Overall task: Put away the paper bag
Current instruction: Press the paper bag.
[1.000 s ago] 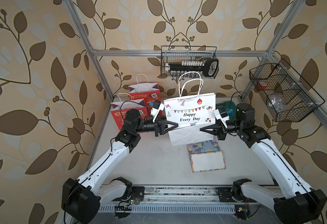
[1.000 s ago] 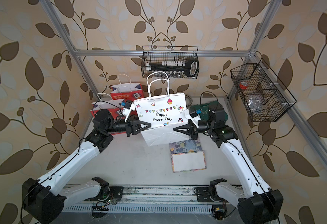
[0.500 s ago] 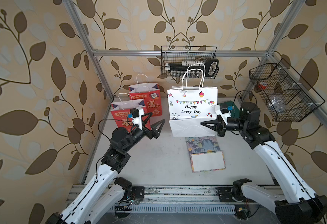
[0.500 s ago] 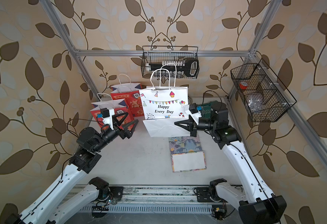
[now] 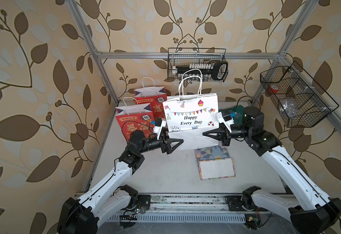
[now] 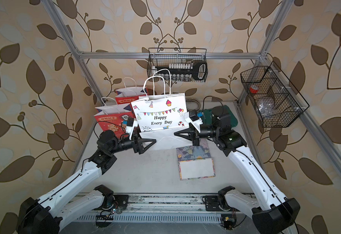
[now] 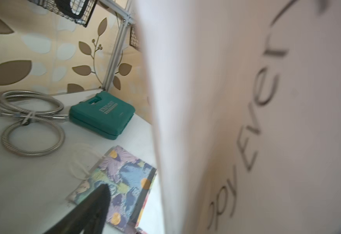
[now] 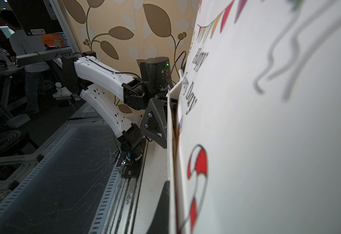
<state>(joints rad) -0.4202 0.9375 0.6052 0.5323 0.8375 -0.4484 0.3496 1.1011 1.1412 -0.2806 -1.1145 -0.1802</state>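
Top views both show the white paper bag (image 5: 191, 113) upright above the bench (image 5: 165, 168), just beside two red bags (image 5: 139, 119) and over the far end of a flat flowered bag (image 5: 214, 162). The right gripper (image 5: 205, 134) is clenched on its lower right edge. The left gripper (image 5: 179, 141) sits at the lower left edge, jaws spread; in the left wrist view one finger (image 7: 92, 206) stands clear of the paper.
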